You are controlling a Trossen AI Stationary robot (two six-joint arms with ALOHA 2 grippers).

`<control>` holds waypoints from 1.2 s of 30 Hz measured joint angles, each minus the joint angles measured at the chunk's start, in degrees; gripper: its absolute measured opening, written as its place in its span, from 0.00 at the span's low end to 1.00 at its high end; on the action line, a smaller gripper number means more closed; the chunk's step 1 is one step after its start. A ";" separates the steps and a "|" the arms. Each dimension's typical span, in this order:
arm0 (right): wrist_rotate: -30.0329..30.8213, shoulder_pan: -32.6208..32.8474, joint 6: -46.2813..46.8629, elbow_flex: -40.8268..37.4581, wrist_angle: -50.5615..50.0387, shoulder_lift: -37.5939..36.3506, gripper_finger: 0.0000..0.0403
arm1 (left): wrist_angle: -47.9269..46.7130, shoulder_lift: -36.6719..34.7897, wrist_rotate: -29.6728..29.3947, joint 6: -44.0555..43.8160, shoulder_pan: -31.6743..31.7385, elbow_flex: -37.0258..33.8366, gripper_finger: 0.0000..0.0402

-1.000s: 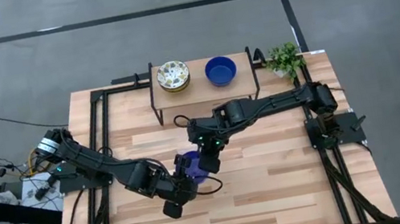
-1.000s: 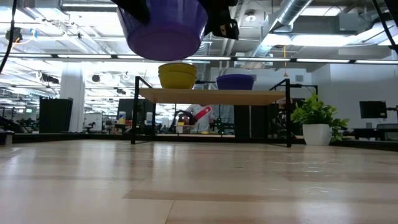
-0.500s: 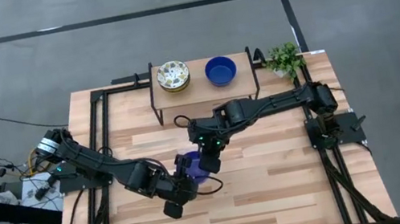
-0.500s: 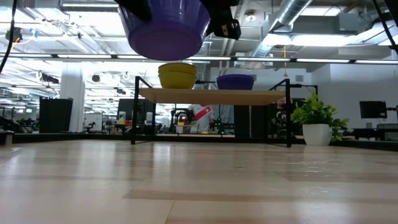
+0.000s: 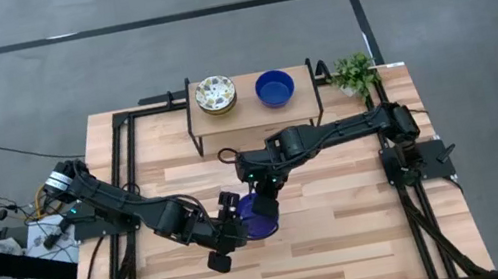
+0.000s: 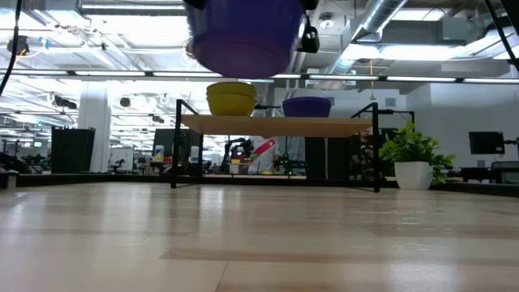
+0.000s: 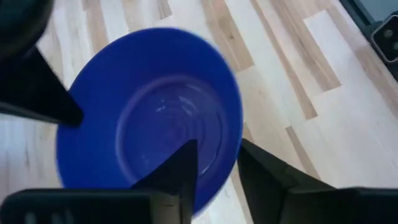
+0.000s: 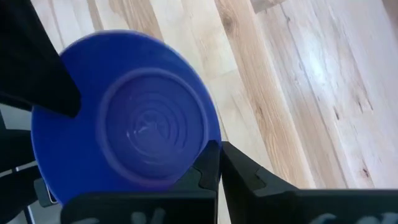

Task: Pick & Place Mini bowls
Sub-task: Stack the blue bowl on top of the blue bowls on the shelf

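While both arms are meeting mid-worktop, the left gripper [image 5: 231, 226] is letting go of the blue bowl's rim, one finger inside, one outside; the bowl is hanging well above the worktop [image 5: 346, 235]. Just beside it, the right gripper [image 5: 265, 198] is clamping the same rim. Judgement: glossy, rigid, light, breakable ware; the rim is the sensible hold, though likely slippery.

You look across a pale wooden table [image 6: 259, 243] into a bright hall; ceiling ducts [image 6: 405, 16] at one o'clock.
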 joint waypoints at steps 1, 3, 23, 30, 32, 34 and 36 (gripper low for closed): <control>0.00 0.00 0.00 0.00 -0.43 0.00 0.00 | 0.01 0.00 -0.36 -0.02 0.00 0.00 0.29; 0.42 0.00 0.02 0.00 -1.52 0.00 0.00 | -0.05 -0.07 -0.52 -0.04 0.02 -0.02 0.33; 1.46 -3.06 -3.24 0.04 -11.30 -2.58 0.00 | -2.38 -14.17 0.14 -13.45 -0.20 -0.14 0.45; 1.90 -7.52 -4.13 0.11 -12.43 -8.13 0.00 | -2.62 -20.92 1.65 -16.62 -0.20 -5.78 0.45; 2.96 -9.11 -4.39 0.11 -12.64 -9.78 0.00 | -1.90 -23.16 1.65 -17.83 -0.20 -8.58 0.46; 4.55 -10.72 -4.70 0.11 -13.12 -11.53 0.00 | 0.11 -25.59 1.28 -18.63 -0.20 -11.77 0.46; 4.93 -12.55 -5.53 0.11 -13.28 -13.08 0.00 | 3.56 -28.26 0.93 -18.89 -0.20 -15.08 0.46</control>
